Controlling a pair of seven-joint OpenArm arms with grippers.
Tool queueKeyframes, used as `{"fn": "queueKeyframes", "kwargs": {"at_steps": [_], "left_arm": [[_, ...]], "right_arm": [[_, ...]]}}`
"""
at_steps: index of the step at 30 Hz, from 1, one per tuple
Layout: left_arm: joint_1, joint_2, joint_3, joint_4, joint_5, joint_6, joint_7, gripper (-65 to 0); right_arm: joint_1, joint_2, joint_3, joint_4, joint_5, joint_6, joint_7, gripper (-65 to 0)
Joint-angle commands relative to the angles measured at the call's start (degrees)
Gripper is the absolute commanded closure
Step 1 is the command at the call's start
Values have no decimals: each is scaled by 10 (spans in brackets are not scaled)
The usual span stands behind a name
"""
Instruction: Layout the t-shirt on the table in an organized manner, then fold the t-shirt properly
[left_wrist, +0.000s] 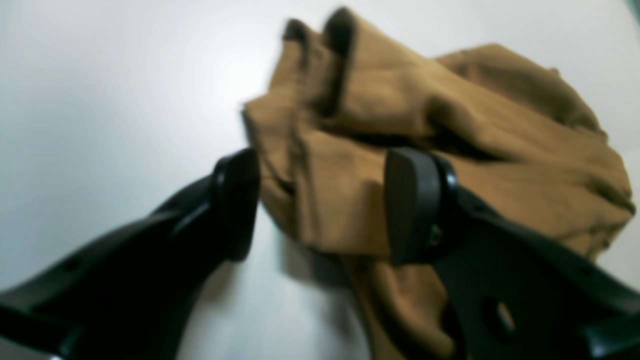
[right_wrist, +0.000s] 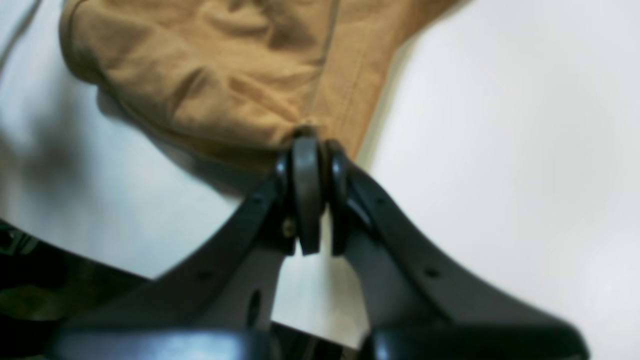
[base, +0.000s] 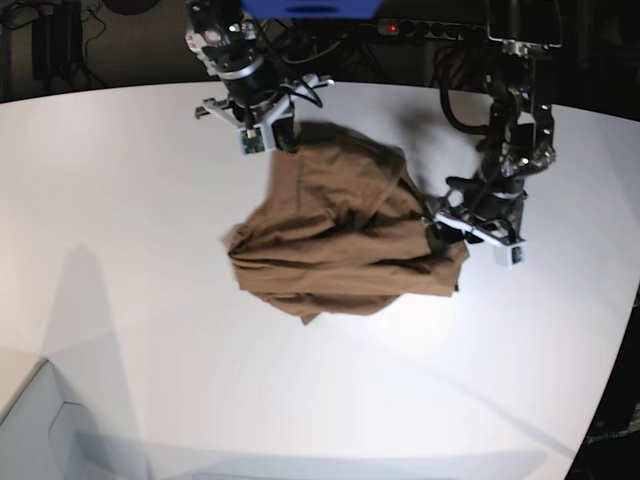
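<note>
Right gripper (right_wrist: 316, 145) at upper centre of base view, arm reaching down from top edge; jaws pinched tight on t-shirt (base: 345, 235) edge, cloth bunched at fingertips. Left gripper (left_wrist: 320, 205) at right of base view, tilted toward shirt's right side; jaws spread wide, straddling fold of fabric, contact unclear in blurred wrist view. T-shirt: brown, crumpled heap, heavily creased, mid-frame on white table (base: 130, 260).
</note>
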Motion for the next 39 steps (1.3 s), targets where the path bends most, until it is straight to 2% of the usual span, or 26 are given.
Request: {"fn": "queueKeyframes", "kwargs": {"at_steps": [1,4,9,11,13,21,26,29,35,39], "left_arm": [[-2,-2,4,8,-6,-6,-8,-379],[-4,-2,24,10,-6,-6,-8,-339],[-21,-2,47,-1,-6,-8,-8,-195],[-21,-2,45,1,-10,-8,-8,-114],[-20,-2,44,11,-12,-5,-5,0],[-29,-5,41,124,-8,-4,-7,-5],[-110,-3,47,139,-6,-4,-4,-5],[-166,1,47,101,-13,-4,-5,-5],[-290,36,55,9,-6,-4,-8,-5],[-379,60,51,-97,-5,-6,-9,-5]], "right_arm": [[-2,-1,-2,9,1,1,13,0],[-3,-1,-2,9,1,1,12,0],[-3,-1,-2,9,1,1,12,0],[-3,-1,-2,9,1,1,12,0],[-3,-1,-2,8,1,1,12,0],[-1,-1,1,8,1,1,12,0],[-1,8,0,8,0,1,12,0],[-3,12,1,8,0,1,12,0],[-5,25,-2,8,0,1,11,0],[-5,30,2,8,0,1,11,0]]}}
